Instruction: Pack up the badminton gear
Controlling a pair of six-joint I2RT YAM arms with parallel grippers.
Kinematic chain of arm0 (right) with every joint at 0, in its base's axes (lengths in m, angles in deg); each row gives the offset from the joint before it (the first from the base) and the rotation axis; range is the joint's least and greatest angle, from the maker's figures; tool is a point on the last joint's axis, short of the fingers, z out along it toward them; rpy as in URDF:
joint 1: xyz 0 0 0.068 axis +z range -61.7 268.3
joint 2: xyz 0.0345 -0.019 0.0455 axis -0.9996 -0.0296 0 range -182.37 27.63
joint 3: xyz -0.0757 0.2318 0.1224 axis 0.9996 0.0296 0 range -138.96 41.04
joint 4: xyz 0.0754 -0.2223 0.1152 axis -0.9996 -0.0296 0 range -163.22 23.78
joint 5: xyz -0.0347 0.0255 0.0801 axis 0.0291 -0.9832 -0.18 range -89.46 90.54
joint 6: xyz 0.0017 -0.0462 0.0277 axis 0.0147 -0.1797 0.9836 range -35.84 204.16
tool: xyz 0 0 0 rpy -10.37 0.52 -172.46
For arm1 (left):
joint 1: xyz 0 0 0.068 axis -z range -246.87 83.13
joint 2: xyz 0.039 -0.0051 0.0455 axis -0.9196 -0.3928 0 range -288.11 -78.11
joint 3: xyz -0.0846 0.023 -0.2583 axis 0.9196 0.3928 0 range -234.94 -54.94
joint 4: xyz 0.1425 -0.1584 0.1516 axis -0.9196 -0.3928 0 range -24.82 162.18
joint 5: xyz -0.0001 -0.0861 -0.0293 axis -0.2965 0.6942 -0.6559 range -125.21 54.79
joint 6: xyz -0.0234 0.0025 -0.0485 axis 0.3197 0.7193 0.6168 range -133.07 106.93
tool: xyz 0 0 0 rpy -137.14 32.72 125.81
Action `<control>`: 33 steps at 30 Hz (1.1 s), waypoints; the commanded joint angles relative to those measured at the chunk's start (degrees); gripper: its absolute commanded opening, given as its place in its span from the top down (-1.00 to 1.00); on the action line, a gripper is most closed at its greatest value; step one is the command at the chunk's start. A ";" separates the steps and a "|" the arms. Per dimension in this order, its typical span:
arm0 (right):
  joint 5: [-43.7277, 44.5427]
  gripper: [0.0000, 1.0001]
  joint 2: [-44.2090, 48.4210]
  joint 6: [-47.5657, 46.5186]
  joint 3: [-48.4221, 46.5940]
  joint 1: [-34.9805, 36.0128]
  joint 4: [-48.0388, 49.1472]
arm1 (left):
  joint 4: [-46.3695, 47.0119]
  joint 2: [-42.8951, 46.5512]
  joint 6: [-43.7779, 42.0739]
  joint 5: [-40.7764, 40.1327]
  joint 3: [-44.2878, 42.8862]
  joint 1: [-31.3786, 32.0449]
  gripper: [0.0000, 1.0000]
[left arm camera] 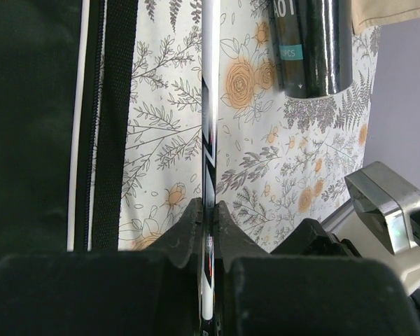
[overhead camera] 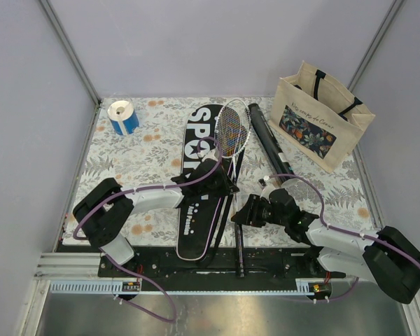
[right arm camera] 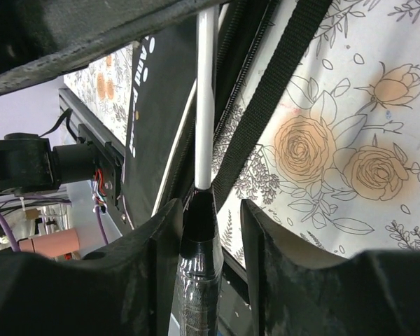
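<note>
Shows from above a table [overhead camera: 126, 161] in floral cloth with a white-framed racket [overhead camera: 231, 127] lying lengthwise, head away from the arm bases, partly over the right edge of a black case lettered SPORT [overhead camera: 199, 140]. Shows the left gripper [overhead camera: 222, 183] clenched on the thin racket shaft, grasping it; up close, both fingers [left arm camera: 184, 229] pressed flush against the shaft from either side. Places the zipped edge of the case just left of those fingers, bare flowered cloth just right of them, and a long black tube with teal print [left arm camera: 311, 49] ahead of them and to the right, flat on the cloth, apart from the shaft. Shows the right gripper [overhead camera: 242, 214] on the handle side of the left fingers, close behind them on the same racket. Shows its fingers [right arm camera: 161, 238] standing apart, straddling the top of the black wrapped handle at the joint with the white shaft, daylight visible between handle and one finger, so not squeezing. Places a black strap [right arm camera: 280, 91] ahead of these fingers, slanting across the cloth beside the shaft, with the case edge on the other side of the shaft. Leaves a beige tote bag [overhead camera: 315, 126] upright far ahead and right of the right fingers, and a blue-and-white tape roll [overhead camera: 122, 117] far ahead and left of the left fingers
</note>
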 commanded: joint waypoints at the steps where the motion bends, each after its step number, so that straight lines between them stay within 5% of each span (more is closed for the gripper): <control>1: -0.06 0.01 -0.35 -1.65 1.11 0.45 2.31 | 2.73 0.47 2.59 -0.66 -3.33 0.24 1.00; 7: 0.56 0.29 -0.36 -2.09 0.93 1.33 1.95 | 1.59 -0.77 3.12 -0.93 -4.47 0.24 1.00; 9: -0.32 0.58 -0.18 -1.74 0.93 1.42 2.48 | 2.11 -0.50 2.86 -0.67 -4.56 0.15 1.00; 10: -0.50 0.78 0.17 -1.22 1.37 1.42 3.53 | 2.03 -0.42 2.16 -0.23 -4.73 0.24 0.92; 12: -0.33 1.00 1.83 1.76 2.77 1.42 6.51 | 0.81 0.63 -0.73 0.56 -5.08 0.24 0.37; 14: 0.02 1.00 4.64 4.58 3.66 1.42 8.72 | -2.35 3.43 -4.94 0.39 -5.09 0.50 -0.08; 17: 1.25 1.00 9.47 6.08 3.39 1.25 7.67 | -7.28 7.57 -11.01 0.04 -4.82 0.59 -0.30; 25: 7.05 1.00 23.09 9.94 2.43 1.07 0.91 | -24.06 18.12 -21.48 -4.26 -2.37 0.76 -0.30; 33: 14.88 1.00 33.30 9.34 -0.47 1.16 -10.78 | -24.16 19.98 -27.02 -6.54 0.72 3.13 -0.30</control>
